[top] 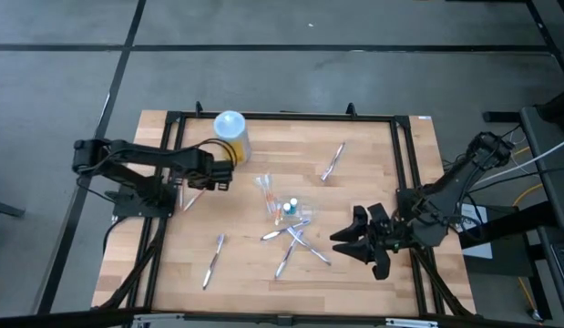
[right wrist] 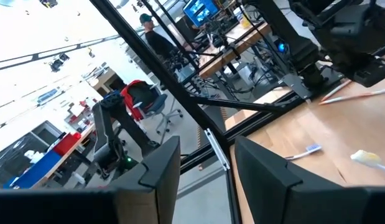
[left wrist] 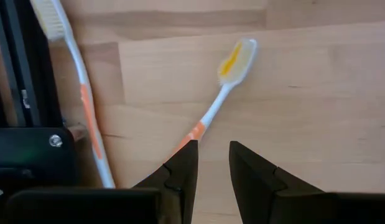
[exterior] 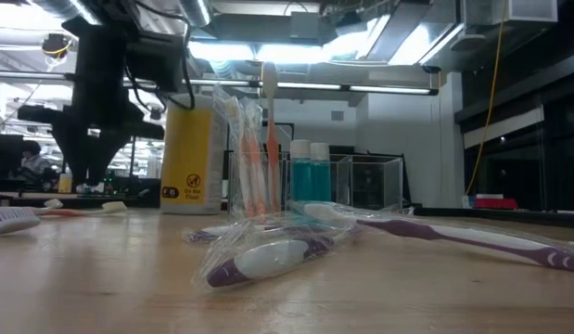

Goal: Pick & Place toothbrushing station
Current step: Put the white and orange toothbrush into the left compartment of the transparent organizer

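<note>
My left gripper (top: pixel 225 175) is open and empty, low over the table's left side, fingers pointing down (left wrist: pixel 213 165). An orange-and-white toothbrush (left wrist: pixel 218 93) lies flat on the wood just ahead of it, and its handle runs under one finger. A second orange toothbrush (left wrist: pixel 83 99) lies beside the black frame rail. A transparent holder (top: pixel 283 208) with upright brushes (exterior: pixel 251 148) stands mid-table, with purple-white toothbrushes (top: pixel 291 248) lying around it. My right gripper (top: pixel 353 239) is open and empty at the right, level above the table (right wrist: pixel 208 174).
A yellow container with a clear lid (top: pixel 231 134) stands at the far left, close behind my left gripper. Loose toothbrushes lie at the far right (top: pixel 333 161) and near left (top: pixel 213 260). A black frame rail (top: pixel 282 117) borders the table. A person (right wrist: pixel 156 38) sits in the room beyond.
</note>
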`<state>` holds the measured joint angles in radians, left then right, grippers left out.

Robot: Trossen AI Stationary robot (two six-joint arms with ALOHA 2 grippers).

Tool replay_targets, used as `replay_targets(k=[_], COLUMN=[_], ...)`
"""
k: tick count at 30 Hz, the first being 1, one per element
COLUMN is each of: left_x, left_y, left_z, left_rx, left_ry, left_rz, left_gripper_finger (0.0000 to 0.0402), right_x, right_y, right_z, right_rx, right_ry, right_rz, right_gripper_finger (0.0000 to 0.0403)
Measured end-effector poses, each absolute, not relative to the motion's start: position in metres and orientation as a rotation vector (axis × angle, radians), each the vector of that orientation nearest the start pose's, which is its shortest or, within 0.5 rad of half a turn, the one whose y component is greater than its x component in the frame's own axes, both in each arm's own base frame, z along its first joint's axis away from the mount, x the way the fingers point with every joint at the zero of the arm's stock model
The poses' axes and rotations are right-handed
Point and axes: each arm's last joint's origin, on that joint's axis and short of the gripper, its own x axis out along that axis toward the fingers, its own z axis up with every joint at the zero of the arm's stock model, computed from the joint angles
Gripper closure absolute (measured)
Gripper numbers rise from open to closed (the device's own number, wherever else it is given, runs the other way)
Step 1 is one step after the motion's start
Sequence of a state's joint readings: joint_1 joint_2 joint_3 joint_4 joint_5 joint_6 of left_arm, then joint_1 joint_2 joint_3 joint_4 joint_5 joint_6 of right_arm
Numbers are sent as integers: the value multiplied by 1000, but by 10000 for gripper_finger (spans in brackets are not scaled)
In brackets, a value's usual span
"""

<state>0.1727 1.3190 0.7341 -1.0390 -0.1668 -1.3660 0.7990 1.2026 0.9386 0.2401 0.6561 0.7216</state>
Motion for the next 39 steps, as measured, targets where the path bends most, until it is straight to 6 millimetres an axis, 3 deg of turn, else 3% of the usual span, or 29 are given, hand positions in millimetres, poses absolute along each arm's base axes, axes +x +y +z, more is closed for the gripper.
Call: replay_targets(k=[8, 19, 26, 32, 39], left_x=[185, 176, 182, 179, 178], left_y=[31, 9, -7, -17, -5], left_z=[171, 140, 143, 151, 153], left_rx=[-1067, -1207, -1294, -1463, -1481], left_ry=[1183, 1194, 958, 553, 470], left_rz=[1353, 1316, 1386, 1543, 1611], left_gripper_finger=[316, 344, 371, 383, 397], right_x=[187, 180, 180, 180, 180], right_y=[189, 194, 194, 194, 194], right_z=[342, 342, 342, 342, 342], right_rx=[701, 686, 682, 678, 678], right_ry=[39, 28, 24, 24, 25], right_rz=[65, 46, 35, 35, 38], right_gripper_finger=[248, 248, 248, 248, 248])
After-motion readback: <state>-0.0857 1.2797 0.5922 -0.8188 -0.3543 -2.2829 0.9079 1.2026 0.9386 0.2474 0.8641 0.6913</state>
